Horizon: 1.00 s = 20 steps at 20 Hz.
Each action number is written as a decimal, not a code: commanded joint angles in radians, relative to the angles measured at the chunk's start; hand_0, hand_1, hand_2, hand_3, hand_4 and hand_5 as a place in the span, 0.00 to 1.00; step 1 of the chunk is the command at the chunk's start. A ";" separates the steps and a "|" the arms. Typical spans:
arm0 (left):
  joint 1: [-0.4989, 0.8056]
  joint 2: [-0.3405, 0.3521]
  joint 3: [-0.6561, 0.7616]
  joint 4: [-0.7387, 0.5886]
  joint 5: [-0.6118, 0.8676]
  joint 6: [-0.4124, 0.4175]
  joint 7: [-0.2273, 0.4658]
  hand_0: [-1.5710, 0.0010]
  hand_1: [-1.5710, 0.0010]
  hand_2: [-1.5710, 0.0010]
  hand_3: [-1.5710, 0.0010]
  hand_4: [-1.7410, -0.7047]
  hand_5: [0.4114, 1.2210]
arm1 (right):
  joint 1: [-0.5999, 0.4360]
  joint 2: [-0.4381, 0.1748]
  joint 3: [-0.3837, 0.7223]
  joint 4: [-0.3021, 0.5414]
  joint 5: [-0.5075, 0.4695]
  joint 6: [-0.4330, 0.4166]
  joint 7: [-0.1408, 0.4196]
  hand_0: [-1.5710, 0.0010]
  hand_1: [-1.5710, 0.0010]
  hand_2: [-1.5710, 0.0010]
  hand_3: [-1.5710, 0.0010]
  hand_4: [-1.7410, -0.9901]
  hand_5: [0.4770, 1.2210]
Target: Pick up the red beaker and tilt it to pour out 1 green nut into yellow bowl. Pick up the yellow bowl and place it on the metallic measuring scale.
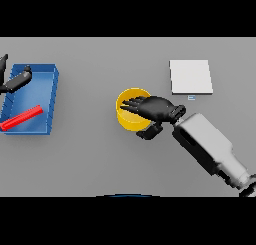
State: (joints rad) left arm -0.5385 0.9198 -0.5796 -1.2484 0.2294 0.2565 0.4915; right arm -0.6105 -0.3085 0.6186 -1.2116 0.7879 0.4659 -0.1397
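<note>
The yellow bowl (127, 114) stands on the grey table near the middle. My right hand (156, 109) lies over the bowl's right rim, its fingers (131, 104) reaching across the opening and its thumb (149, 132) against the outer wall, not yet pinching the rim. The hand hides most of the bowl's inside. The red beaker (21, 118) lies on its side in a blue tray (49, 96) at the far left. My left hand (16, 81) hangs over the tray's back left corner, fingers relaxed, holding nothing. The pale square measuring scale (190, 77) sits at the back right, apart from the bowl.
The blue tray's walls rise around the red beaker. My right forearm (210, 146) stretches across the table's right front part.
</note>
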 commanded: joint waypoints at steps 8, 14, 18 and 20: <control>-0.012 -0.008 0.002 0.003 0.000 0.005 0.001 1.00 1.00 1.00 1.00 0.92 0.39 | -0.033 0.016 0.042 0.026 0.037 0.034 0.039 0.94 0.93 0.91 0.90 0.50 0.46; 0.009 0.006 0.006 -0.018 0.002 0.021 0.010 1.00 1.00 1.00 1.00 0.91 0.39 | -0.030 -0.008 0.049 0.015 0.012 0.103 0.012 0.28 0.30 0.31 0.45 0.18 0.86; 0.015 0.008 0.004 -0.026 0.006 0.015 0.004 1.00 1.00 1.00 1.00 0.91 0.39 | -0.018 -0.021 0.051 -0.019 -0.003 0.117 0.044 0.11 0.12 0.16 0.27 0.08 0.94; 0.016 0.014 0.012 -0.018 0.012 0.011 -0.002 1.00 1.00 1.00 1.00 0.90 0.39 | -0.022 -0.018 0.052 -0.018 -0.007 0.114 0.059 0.07 0.08 0.12 0.25 0.05 0.96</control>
State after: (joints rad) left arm -0.5228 0.9344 -0.5670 -1.2665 0.2417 0.2679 0.4893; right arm -0.6332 -0.3259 0.6708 -1.2300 0.7807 0.5786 -0.0801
